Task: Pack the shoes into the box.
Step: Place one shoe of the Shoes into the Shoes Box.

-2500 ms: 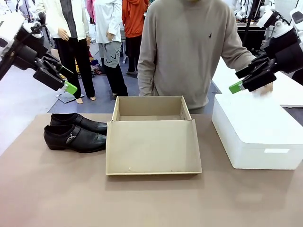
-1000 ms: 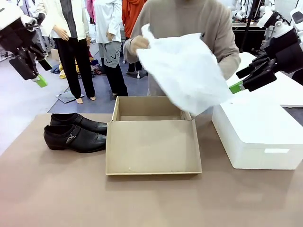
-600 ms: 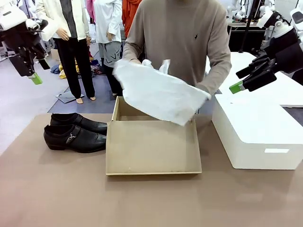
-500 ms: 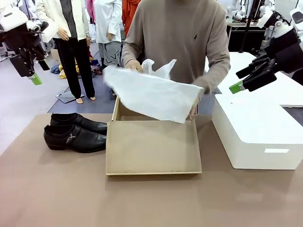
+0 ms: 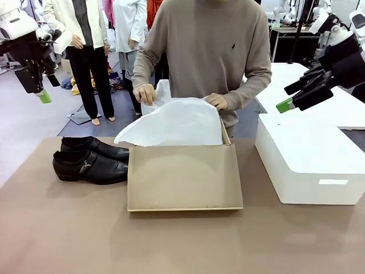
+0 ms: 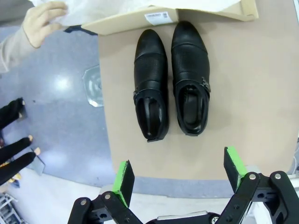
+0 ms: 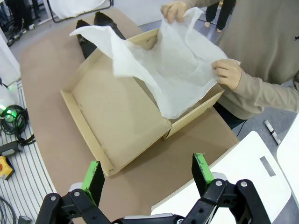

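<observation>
Two changes stand out: the box point(image 7: 194, 112), bare a couple of seconds ago, now has a sheet of white tissue point(image 5: 177, 123) draped into it, and the left gripper point(image 6: 179, 169) has swung from a slant toward the shoes to point straight down. The person, who lifted the sheet and shook it out over the box, now holds it up by its edges with one hand point(image 5: 144, 93) at the far left corner and the other hand point(image 5: 217, 101) at the far right. A corner of the sheet spills over the box's left wall toward the shoes. To my eye the lining is still under way and the box is not yet ready to take the pair, and nothing is packed yet. The shoes point(image 5: 91, 162) lie side by side on the table point(image 5: 68, 228), just beside the open lid point(image 5: 182, 177) on its left, toes toward the box. The left gripper hangs high above them, jaws wide apart and empty. The right gripper point(image 7: 147, 170), also spread and empty, has not moved from its place up at the right, near the white box point(image 5: 308, 165). As for writing, a white sticker point(image 6: 156, 17) on the box's side carries print too small to read. A small dark logo point(image 5: 232, 45) on the person's sweater cannot be made out, and no brand shows inside the shoes.
</observation>
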Available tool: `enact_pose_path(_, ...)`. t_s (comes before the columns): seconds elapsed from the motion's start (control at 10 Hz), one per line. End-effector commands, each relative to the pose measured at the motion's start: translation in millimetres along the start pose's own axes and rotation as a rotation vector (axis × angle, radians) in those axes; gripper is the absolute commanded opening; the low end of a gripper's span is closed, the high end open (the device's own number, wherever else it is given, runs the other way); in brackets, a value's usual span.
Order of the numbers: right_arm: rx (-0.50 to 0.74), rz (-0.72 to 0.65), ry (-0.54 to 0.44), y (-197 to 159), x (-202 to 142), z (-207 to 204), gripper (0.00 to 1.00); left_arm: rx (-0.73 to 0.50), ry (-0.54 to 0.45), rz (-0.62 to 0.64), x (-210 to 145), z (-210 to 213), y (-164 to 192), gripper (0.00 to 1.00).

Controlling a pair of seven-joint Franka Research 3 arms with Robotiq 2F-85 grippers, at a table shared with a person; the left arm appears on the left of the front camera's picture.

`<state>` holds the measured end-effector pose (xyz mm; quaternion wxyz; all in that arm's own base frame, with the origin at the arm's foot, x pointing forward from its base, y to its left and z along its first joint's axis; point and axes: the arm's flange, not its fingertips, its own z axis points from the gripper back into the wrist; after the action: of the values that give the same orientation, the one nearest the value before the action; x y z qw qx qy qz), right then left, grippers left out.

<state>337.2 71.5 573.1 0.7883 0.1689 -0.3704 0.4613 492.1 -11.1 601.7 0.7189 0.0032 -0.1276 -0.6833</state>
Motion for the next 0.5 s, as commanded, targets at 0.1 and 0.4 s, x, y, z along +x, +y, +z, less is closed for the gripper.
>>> enact_pose_path(0.1,0.008,0.000,-0.012,-0.4,0.7,-0.2,1.00,0.002,-0.015,-0.003,-2.8,0.4,-4.6,1.00)
enact_pose_path(0.4,0.008,0.000,-0.012,-0.4,0.7,-0.2,1.00,0.002,-0.015,-0.003,-2.8,0.4,-4.6,1.00)
